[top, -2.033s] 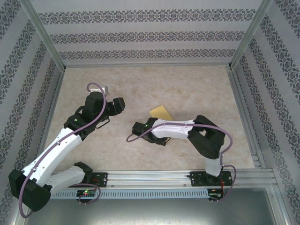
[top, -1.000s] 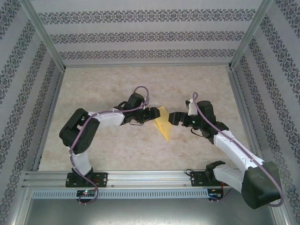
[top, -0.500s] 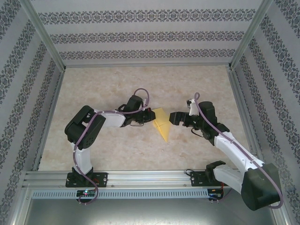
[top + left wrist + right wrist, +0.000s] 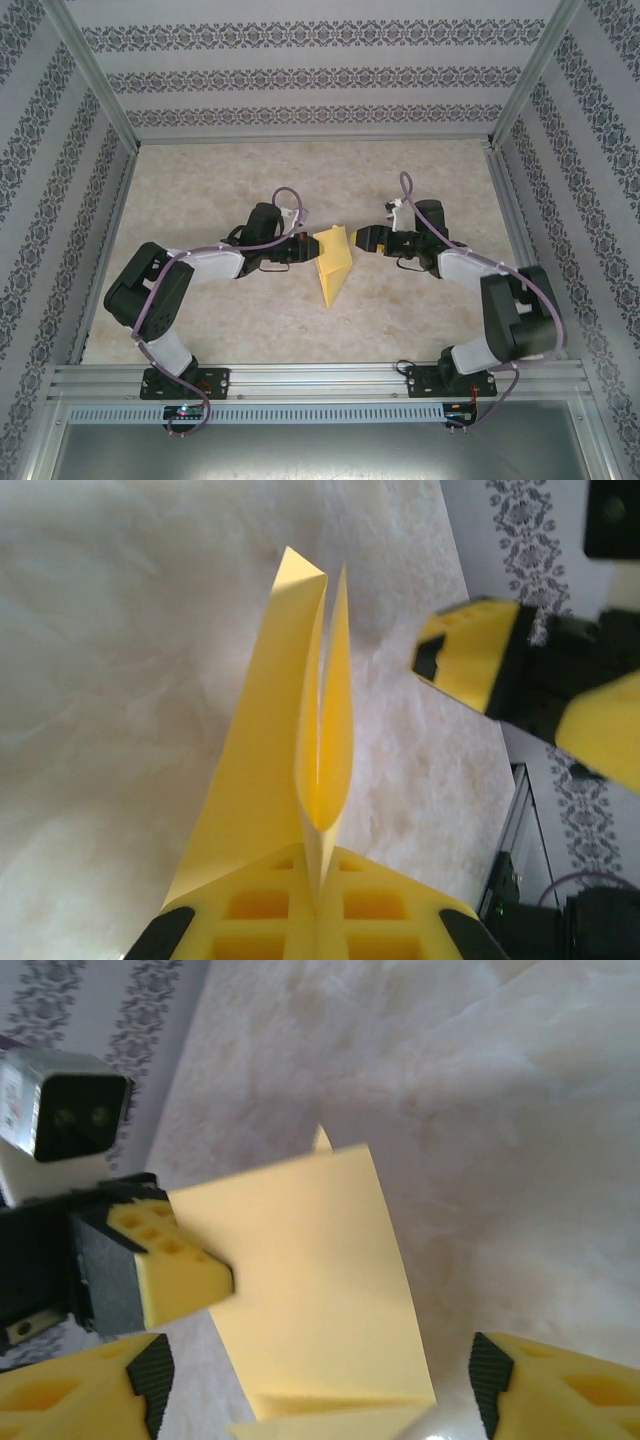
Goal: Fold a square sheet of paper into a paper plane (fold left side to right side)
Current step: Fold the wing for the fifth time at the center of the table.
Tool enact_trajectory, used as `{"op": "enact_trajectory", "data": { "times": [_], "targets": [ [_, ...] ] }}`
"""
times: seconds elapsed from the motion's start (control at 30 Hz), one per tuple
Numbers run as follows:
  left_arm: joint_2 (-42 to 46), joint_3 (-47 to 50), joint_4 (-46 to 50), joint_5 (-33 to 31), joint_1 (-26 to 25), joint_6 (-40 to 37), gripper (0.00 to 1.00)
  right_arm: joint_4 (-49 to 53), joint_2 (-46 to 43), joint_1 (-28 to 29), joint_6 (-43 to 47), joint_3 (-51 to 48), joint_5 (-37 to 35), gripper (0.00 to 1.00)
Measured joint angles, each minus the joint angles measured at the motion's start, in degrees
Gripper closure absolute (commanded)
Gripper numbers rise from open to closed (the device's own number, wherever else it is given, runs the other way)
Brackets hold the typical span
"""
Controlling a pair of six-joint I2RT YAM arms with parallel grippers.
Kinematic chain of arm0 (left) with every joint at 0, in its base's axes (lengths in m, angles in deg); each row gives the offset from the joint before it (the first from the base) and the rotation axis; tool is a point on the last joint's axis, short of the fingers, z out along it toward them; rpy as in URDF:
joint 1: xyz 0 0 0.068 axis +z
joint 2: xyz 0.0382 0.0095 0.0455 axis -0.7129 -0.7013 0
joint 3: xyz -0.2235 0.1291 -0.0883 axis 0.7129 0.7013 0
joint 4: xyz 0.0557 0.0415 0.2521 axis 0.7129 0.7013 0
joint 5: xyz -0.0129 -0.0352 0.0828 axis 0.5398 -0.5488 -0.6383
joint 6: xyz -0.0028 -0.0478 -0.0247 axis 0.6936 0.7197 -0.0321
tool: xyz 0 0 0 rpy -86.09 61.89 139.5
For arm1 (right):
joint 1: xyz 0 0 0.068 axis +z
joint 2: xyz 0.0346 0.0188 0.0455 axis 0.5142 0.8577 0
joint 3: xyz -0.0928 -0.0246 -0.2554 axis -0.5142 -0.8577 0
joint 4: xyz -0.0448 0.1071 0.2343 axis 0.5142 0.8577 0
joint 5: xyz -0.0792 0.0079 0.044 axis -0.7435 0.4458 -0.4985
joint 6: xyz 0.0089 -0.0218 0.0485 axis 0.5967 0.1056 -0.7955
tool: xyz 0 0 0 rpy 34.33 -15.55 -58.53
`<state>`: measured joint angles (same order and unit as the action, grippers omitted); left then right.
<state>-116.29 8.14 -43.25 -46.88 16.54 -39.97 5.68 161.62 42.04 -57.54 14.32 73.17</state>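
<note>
So the folded yellow paper (image 4: 333, 264) is sitting right between my two grippers over the marbled table (image 4: 430, 180). Its wide end is up at my fingertips, its pointed end is trailing back toward my bases, and two layers are opening in a narrow V. My left gripper (image 4: 308, 248) is clamping the paper's near edge, pads pressed together with the sheet pinched in between. My right gripper (image 4: 357, 238) is hanging just off the opposite edge with its jaws spread wide, and the paper is poking in between them, touching neither finger as far as I can tell.
</note>
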Motion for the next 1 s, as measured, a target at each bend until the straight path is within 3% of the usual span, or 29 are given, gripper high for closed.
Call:
{"op": "enact_trajectory", "data": {
  "times": [0.47,0.7,1.0],
  "targets": [
    [1.77,1.14,-0.52,4.42,0.17,-2.23,1.0,-15.93,12.66,0.0,-3.65,0.79,9.99,0.34],
    [1.77,1.14,-0.57,4.94,0.17,-2.23,1.0,-22.1,15.8,0.04,-6.56,0.79,12.76,0.48],
    [1.44,1.14,-0.74,5.55,0.17,-2.19,1.0,-22.8,16.33,0.04,-6.93,0.76,13.84,0.66]
  ]
}}
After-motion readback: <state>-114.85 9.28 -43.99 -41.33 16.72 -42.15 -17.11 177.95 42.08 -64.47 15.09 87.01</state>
